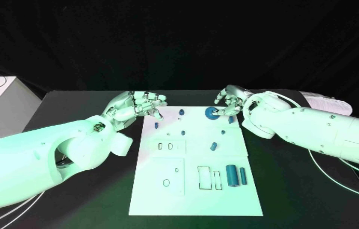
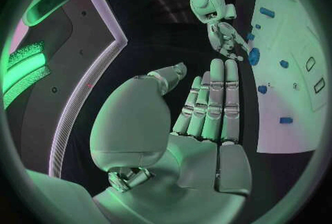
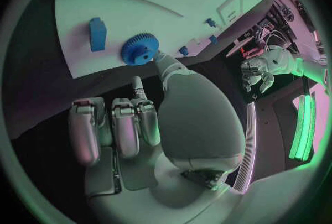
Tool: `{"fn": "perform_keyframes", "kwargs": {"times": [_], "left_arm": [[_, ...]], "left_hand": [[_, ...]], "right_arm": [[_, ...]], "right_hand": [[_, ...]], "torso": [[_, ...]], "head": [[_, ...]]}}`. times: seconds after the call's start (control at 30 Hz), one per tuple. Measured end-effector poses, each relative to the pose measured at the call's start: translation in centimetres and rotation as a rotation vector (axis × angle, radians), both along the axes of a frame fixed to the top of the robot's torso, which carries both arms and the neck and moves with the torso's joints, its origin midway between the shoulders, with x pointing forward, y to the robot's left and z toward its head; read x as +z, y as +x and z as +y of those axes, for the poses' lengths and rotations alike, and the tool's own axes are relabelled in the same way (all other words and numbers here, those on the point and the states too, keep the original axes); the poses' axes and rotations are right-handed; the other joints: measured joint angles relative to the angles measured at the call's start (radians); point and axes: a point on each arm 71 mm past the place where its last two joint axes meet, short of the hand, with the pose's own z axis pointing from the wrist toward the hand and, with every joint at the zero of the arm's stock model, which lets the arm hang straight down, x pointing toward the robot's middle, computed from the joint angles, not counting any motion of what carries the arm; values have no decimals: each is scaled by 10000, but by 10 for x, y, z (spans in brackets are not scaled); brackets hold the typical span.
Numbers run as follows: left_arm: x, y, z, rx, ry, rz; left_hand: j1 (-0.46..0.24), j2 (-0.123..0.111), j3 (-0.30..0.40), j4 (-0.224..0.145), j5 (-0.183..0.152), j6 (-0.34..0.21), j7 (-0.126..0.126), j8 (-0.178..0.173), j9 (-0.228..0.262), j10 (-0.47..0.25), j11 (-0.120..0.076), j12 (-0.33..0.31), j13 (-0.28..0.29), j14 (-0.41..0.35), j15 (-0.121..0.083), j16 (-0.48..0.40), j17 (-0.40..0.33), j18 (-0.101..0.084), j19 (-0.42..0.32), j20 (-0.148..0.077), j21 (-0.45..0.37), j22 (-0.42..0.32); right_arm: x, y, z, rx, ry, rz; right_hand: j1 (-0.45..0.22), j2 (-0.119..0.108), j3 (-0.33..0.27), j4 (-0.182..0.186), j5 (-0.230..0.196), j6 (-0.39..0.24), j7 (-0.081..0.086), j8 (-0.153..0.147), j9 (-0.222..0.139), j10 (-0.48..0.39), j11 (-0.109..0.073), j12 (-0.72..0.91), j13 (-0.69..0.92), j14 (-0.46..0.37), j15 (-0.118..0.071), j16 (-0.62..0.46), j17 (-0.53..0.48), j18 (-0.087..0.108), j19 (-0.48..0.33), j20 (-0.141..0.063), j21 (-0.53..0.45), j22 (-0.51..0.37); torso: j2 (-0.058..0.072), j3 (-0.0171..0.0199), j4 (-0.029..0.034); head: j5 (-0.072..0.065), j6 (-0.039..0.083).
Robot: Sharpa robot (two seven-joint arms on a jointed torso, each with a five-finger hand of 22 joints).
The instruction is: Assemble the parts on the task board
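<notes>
While the left hand (image 1: pixel 138 104) hovers open-fingered, the right hand (image 1: pixel 226 103) touches a toothed blue plastic gear (image 1: pixel 212 113). Its grip cannot be told. That gear lies at the white rectangular task board's (image 1: pixel 150 187) far edge.

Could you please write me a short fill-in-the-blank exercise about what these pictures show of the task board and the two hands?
1. The right hand touches a round blue ____ at the far edge of the task board.
2. The left hand holds ____.
3. The table under the board is ____ in colour.

Missing words: gear; nothing; black
</notes>
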Motion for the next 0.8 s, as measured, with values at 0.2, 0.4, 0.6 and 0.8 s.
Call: {"fn": "perform_keyframes", "kwargs": {"times": [0.2, 0.4, 0.6, 0.8], "left_arm": [[0, 0, 0, 2, 11, 15], [0, 0, 0, 1, 21, 27], [0, 0, 0, 0, 29, 38], [0, 0, 0, 6, 36, 45]], "left_hand": [[0, 0, 0, 0, 0, 0, 0, 0, 0, 0, 0, 0, 0, 0, 0, 0, 0, -1, 0, 0, 0, 0], [0, 0, 0, 0, 0, 0, 0, 0, 1, 0, 0, 0, 0, 0, 0, 0, 0, -1, 1, 1, 0, 0], [0, 0, 0, 0, 0, 0, 0, 0, 1, 0, 0, 0, 0, 0, 0, 0, 0, -1, 1, 1, 0, -1], [0, 0, 0, 0, 0, 0, 0, 0, 2, 0, 0, 0, 0, 0, 0, 0, 0, 0, 1, 1, 0, -1]], "right_arm": [[-5, 0, 2, -101, -115, 221], [-9, 0, 2, -167, -192, 365], [-12, -1, 7, -132, -224, 424], [-13, 0, 9, -142, -281, 361]], "right_hand": [[0, 0, -14, 14, 32, 0, 0, 0, 5, 0, 0, 0, -1, 0, 0, 0, -1, 1, 0, 0, 0, -1], [39, 38, -30, 30, 32, 0, 0, 40, 5, -1, -1, 0, -1, 0, 0, 0, -1, 0, -1, -1, 50, -2], [1, 81, -42, 42, 32, 0, 0, 67, 26, -1, -1, -1, -2, 1, 0, 0, -2, 1, 0, -1, 84, -3], [104, 184, -41, 42, 32, 48, -47, 137, 44, -2, -2, -1, -2, 1, -1, 0, -3, -153, 0, -1, 165, -4]], "torso": [[12, 9, 9], [15, 13, 5], [11, 23, 10], [10, 29, 23]], "head": [[-4, -18], [10, -18], [21, -17], [41, -14]]}}
